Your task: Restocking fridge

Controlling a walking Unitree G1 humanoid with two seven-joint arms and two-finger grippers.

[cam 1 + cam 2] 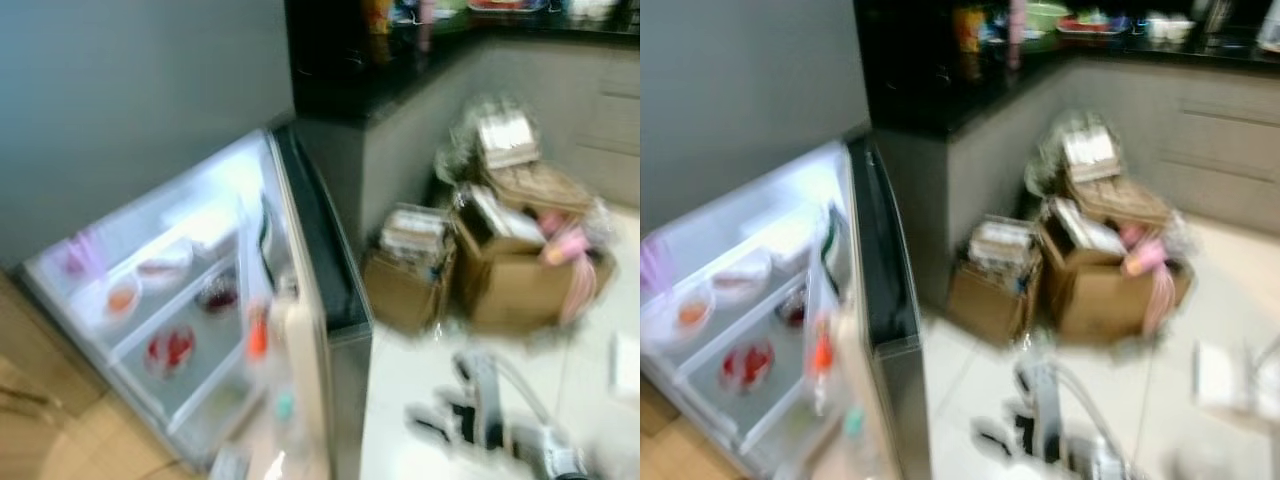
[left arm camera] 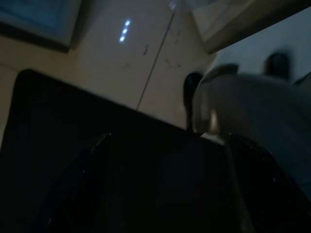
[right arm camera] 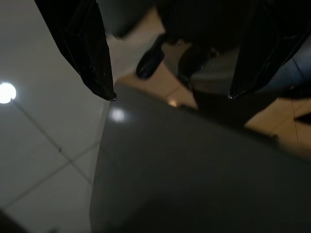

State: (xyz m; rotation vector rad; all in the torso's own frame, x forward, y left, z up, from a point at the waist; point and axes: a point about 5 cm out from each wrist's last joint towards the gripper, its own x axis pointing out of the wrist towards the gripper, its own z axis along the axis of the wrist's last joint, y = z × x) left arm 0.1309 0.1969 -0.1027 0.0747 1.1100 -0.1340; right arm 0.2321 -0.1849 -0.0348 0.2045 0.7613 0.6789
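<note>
Head views blurred. Fridge (image 1: 190, 300) stood open at robot's left, interior lit; door (image 1: 315, 250) swung out toward the room, dark edge facing up. Shelves held several small bowls: one w/ red contents (image 1: 170, 348), one w/ orange contents (image 1: 121, 297), a dark one (image 1: 218, 295); details too soft to tell. An orange-capped bottle (image 1: 257, 340) sat at the door side. Beyond the door, cardboard boxes (image 1: 500, 260) stuffed w/ papers stood on pale tiled floor (image 1: 420, 370) against grey cabinets. Black worktop (image 1: 970, 90) above carried assorted items, unreadable. A silver arm (image 1: 1045, 410) showed low, right of centre. Right pincer (image 3: 170, 94): fingers spread wide, nothing between them, over tiled floor and a dark grey surface. Left pincer: view very dark, state cannot be told
</note>
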